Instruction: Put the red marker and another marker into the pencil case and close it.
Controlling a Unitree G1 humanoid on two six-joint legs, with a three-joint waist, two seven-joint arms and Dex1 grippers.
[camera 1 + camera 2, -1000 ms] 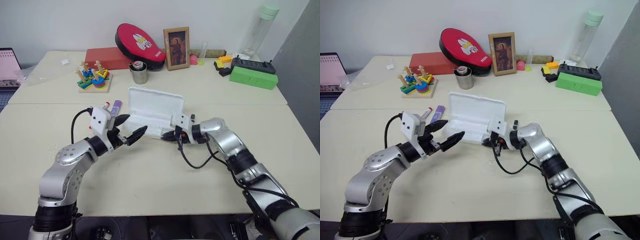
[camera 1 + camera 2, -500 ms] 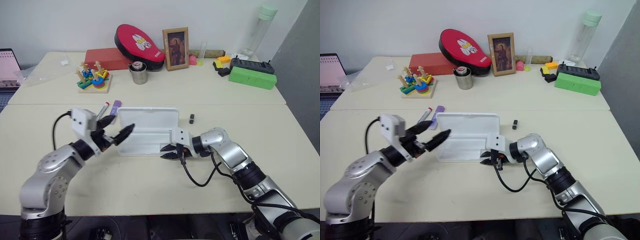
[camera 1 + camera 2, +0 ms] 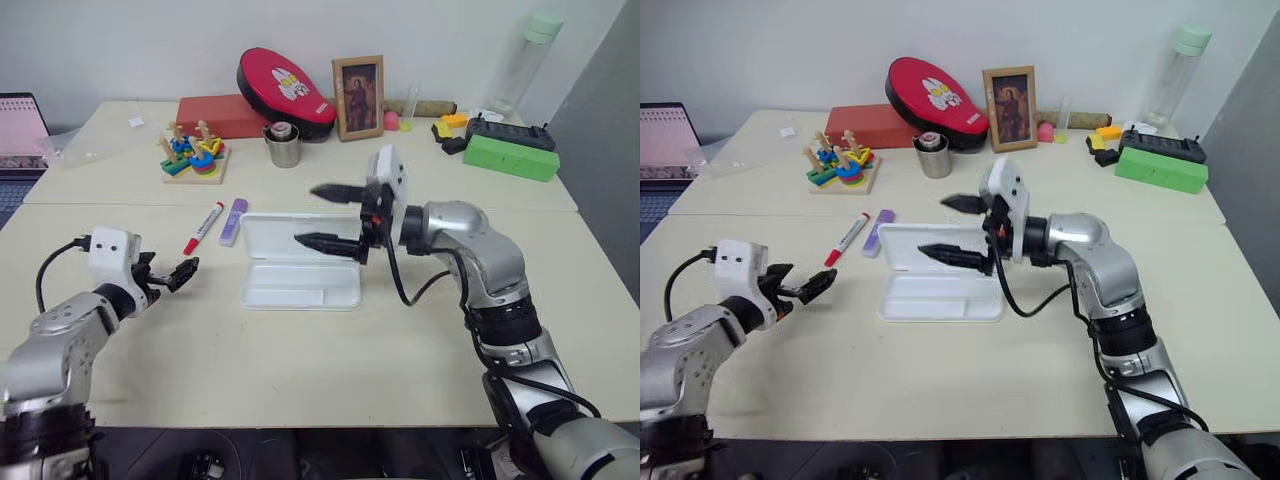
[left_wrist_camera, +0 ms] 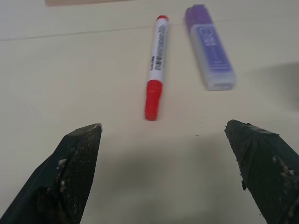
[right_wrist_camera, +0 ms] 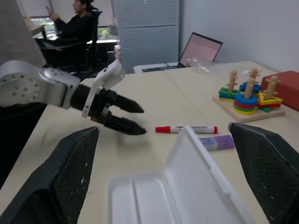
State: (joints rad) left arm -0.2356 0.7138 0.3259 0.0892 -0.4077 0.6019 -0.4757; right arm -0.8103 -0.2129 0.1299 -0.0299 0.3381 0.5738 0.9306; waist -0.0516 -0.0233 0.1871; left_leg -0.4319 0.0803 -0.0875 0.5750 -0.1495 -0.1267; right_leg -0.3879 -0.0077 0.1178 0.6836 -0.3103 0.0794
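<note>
The pencil case (image 3: 300,268) lies open on the tabletop (image 3: 400,330), near its middle, with the lid slanting up toward the far edge; one second ago the lid stood upright under the right gripper, and half a second ago it was already leaning back. The tray holds nothing.

The right gripper (image 3: 330,215) has risen off the case since then and now hangs above its lid end, pointing toward the robot's left. Its fingers, closed a second ago, now stand wide apart and hold nothing.

The left gripper (image 3: 178,272) has swung away from the case toward the left edge of the tabletop. Its fingers are apart, as before, and empty; they sit low above the surface, nearer the front edge than the markers.

The red marker (image 3: 203,227) and the purple marker (image 3: 232,221) lie side by side, close but not touching, just beside the case's far-left corner. Neither has shifted since the earlier frames.
</note>
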